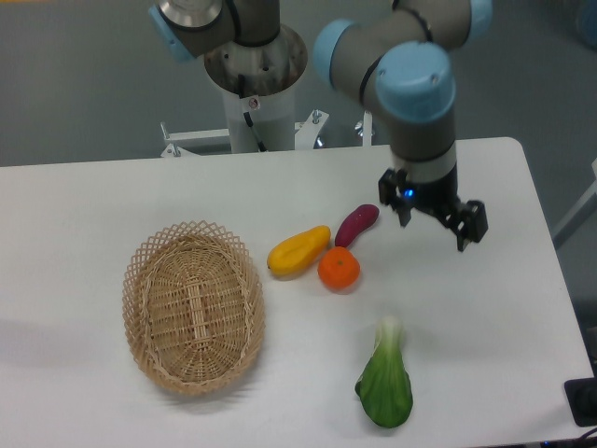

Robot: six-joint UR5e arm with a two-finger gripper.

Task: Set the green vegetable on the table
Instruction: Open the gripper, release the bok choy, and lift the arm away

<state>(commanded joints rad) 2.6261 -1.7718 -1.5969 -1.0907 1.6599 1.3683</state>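
The end effector (435,224) is hanging above the desk (485,308) with its fingers spread wide, gripping nothing. Just left of it, the purple eggplant (357,224), orange (339,269) and yellow fruit (298,251) are clustering together. The green vegetable (386,383) is lying on the desk near the front edge, well apart from the wicker basket (193,306).

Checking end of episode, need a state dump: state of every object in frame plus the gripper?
green vegetable: lying flat on the table, free of the gripper
table: carrying all the items
gripper: open, empty, raised behind the vegetable
wicker basket: upright, empty
orange: on the table, touching the yellow fruit
yellow fruit: lying on the table
purple eggplant: lying on the table
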